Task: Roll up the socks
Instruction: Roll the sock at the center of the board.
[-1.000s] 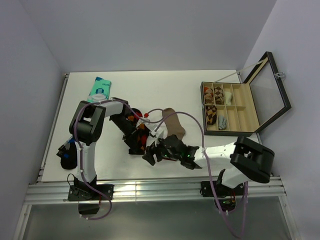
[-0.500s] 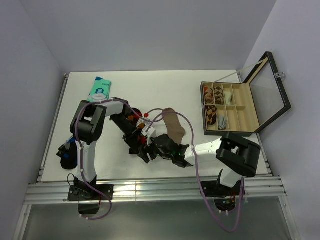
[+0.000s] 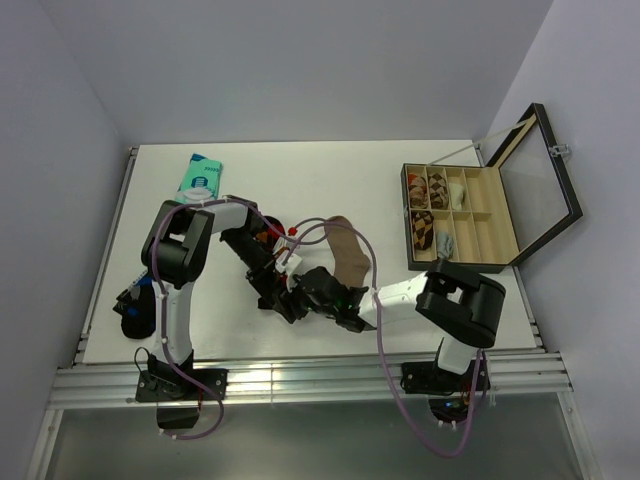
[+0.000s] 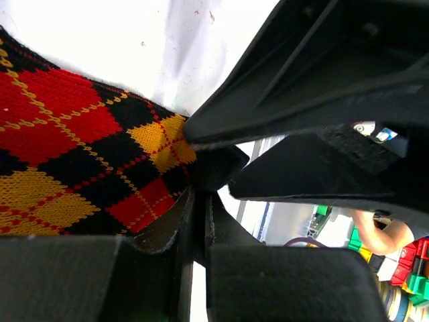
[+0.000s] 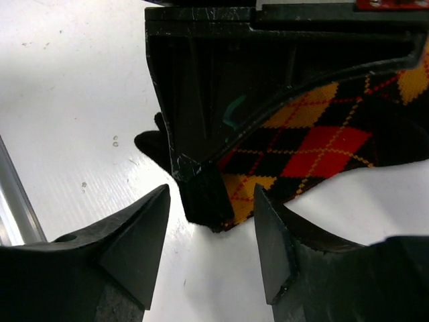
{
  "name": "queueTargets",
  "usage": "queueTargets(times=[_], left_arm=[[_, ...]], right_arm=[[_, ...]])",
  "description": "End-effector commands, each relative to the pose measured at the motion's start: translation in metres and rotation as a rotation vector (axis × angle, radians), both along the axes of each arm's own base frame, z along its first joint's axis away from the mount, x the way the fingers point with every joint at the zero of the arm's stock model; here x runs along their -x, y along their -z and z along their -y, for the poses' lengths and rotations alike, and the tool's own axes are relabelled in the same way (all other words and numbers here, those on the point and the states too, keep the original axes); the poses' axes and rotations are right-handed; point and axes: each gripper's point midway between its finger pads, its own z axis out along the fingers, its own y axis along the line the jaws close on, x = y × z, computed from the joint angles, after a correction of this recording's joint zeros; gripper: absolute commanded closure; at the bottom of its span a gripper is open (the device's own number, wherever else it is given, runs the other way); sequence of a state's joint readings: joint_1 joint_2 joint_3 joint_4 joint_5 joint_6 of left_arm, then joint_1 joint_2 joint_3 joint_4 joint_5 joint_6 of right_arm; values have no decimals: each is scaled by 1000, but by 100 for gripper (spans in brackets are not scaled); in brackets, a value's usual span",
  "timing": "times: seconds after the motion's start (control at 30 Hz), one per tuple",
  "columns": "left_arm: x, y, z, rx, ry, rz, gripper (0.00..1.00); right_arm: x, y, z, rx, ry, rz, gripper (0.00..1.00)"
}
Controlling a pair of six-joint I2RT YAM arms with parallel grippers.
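No wording can be read anywhere on the tabletop. The teal packet at the far left carries white print, too small to make out from above. A green scrawl on one of the left arm's fingers forms no legible letter.

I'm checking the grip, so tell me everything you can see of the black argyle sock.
The argyle sock is knit, black with red, orange and yellow diamonds crossed by thin stitched lines. It lies on the white table, one black edge pinched in the shut left gripper. The right gripper hangs open astride that end.
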State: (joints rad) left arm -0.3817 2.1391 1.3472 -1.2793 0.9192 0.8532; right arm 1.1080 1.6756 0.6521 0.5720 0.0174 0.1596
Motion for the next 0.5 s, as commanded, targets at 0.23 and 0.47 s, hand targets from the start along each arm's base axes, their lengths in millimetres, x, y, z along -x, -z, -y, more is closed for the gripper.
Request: queueTargets(times=[0.23,0.47], left_arm=[[-6,-3,6,30,-10,15,99],[-7,-4,7,42,-19,24,92]], right_arm=[[-9,-4,-18,-13,-7,26,49],[-13,-4,-18,-21,22,19,75]])
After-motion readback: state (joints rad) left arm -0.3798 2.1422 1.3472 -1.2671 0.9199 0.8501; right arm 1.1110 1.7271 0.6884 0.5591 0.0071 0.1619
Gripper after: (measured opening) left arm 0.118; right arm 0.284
